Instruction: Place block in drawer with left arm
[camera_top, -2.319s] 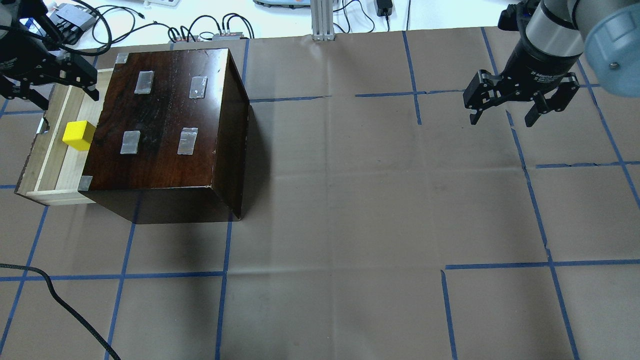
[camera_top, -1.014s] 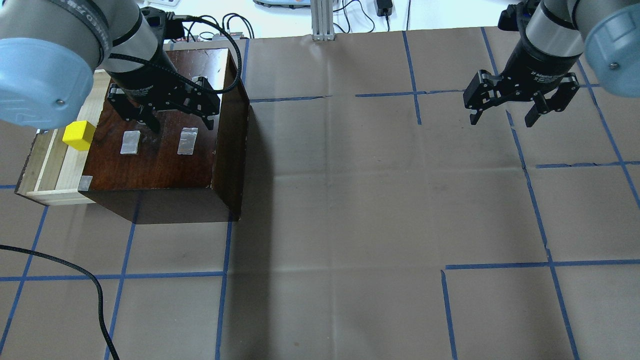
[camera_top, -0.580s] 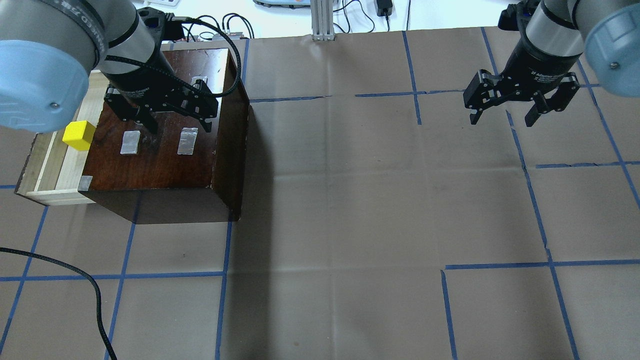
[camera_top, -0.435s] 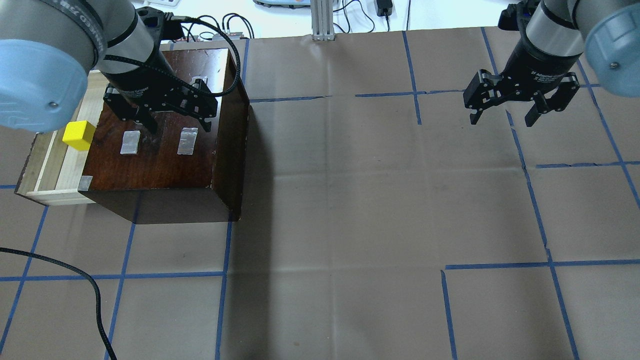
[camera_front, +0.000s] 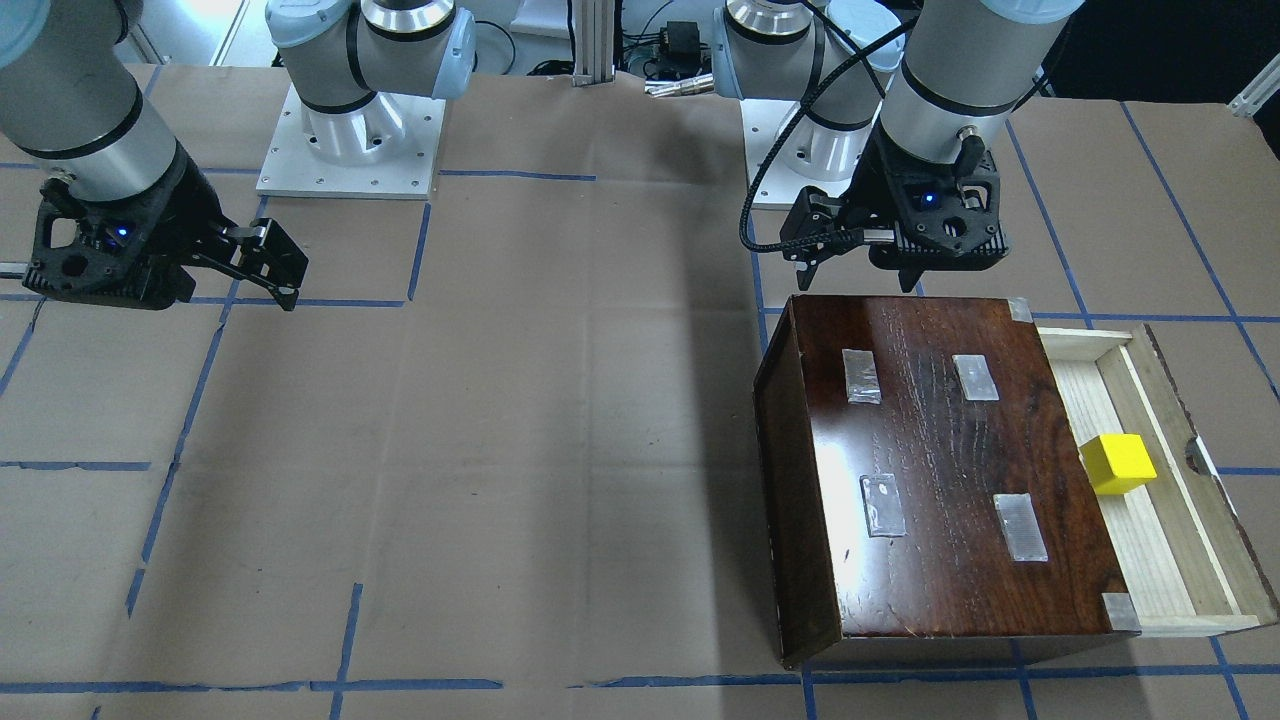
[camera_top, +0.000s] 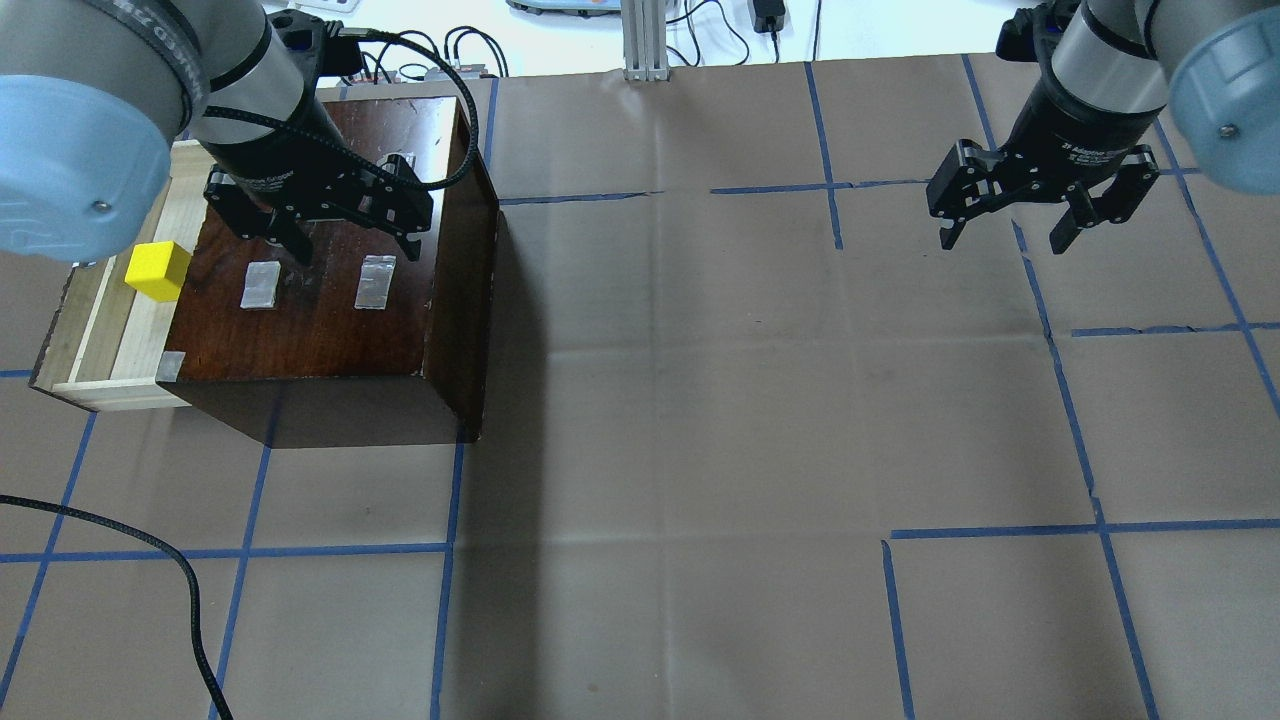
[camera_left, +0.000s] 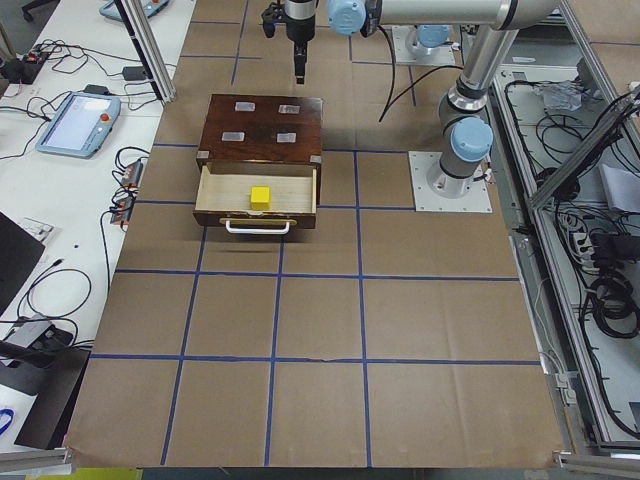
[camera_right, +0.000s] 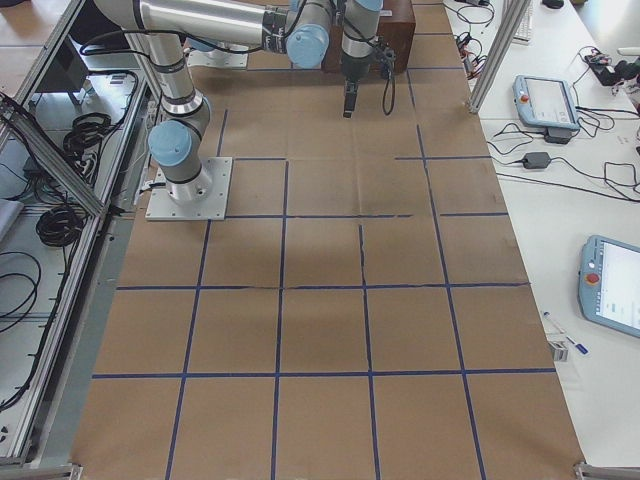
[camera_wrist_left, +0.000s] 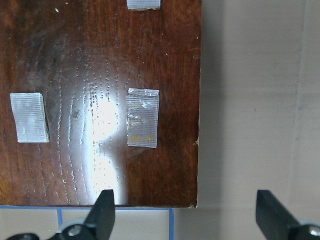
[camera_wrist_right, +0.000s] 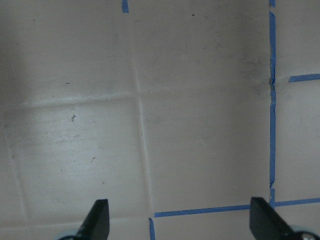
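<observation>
The yellow block (camera_top: 157, 271) lies in the open pale-wood drawer (camera_top: 100, 330), which is pulled out to the left of the dark-brown box (camera_top: 320, 320). The block (camera_front: 1118, 463) and the drawer (camera_front: 1170, 540) also show in the front-facing view. My left gripper (camera_top: 355, 250) is open and empty, and hovers over the box's top, to the right of the block. Its wrist view shows its two fingers spread over the box's top (camera_wrist_left: 100, 125) and its corner. My right gripper (camera_top: 1002, 243) is open and empty above the table at the far right.
A loose black cable (camera_top: 150, 560) curls over the table at the front left. Cables and small devices (camera_top: 430, 60) lie beyond the table's far edge beside an aluminium post (camera_top: 645, 40). Blue tape lines cross the brown paper.
My left gripper has moved from over the drawer's far end to above the box's top, open and empty throughout. The block has stayed in the drawer. The right arm has not moved.
</observation>
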